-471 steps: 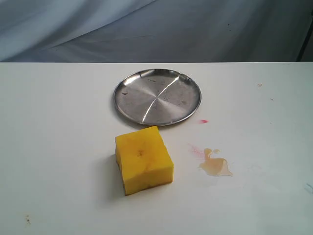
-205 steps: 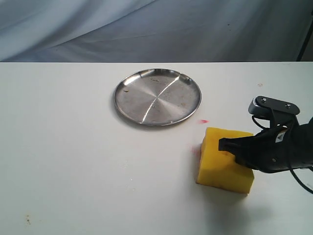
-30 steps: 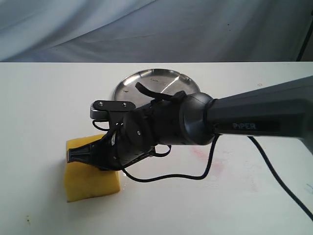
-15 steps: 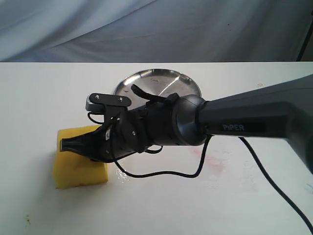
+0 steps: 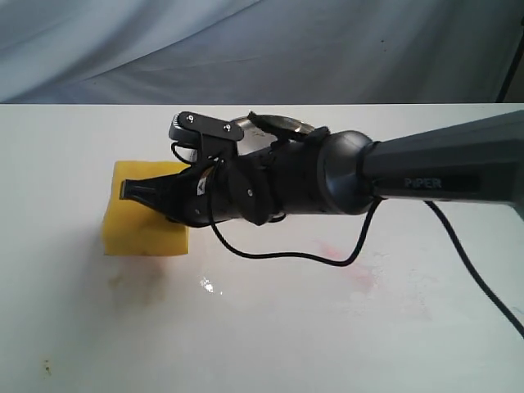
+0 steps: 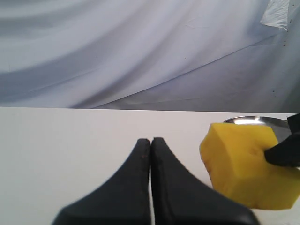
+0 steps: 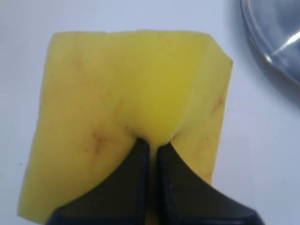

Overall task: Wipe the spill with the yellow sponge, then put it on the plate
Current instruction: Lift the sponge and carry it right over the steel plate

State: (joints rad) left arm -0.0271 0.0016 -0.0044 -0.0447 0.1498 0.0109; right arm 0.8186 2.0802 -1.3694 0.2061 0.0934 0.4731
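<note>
Pinching one yellow sponge (image 5: 143,225) deep into its middle, the right pincer (image 7: 150,144) holds its two fingers nearly together in the foam, with one steel plate (image 7: 274,37) just behind its wrist and the left pincer (image 6: 150,142) off to the side, pressed together and empty.

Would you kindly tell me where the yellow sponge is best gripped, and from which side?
Pinch the yellow sponge at the middle of its broad face, coming square onto that face. It is a thick, soft block; where the right claw holds it, the foam dimples round the tips.
</note>
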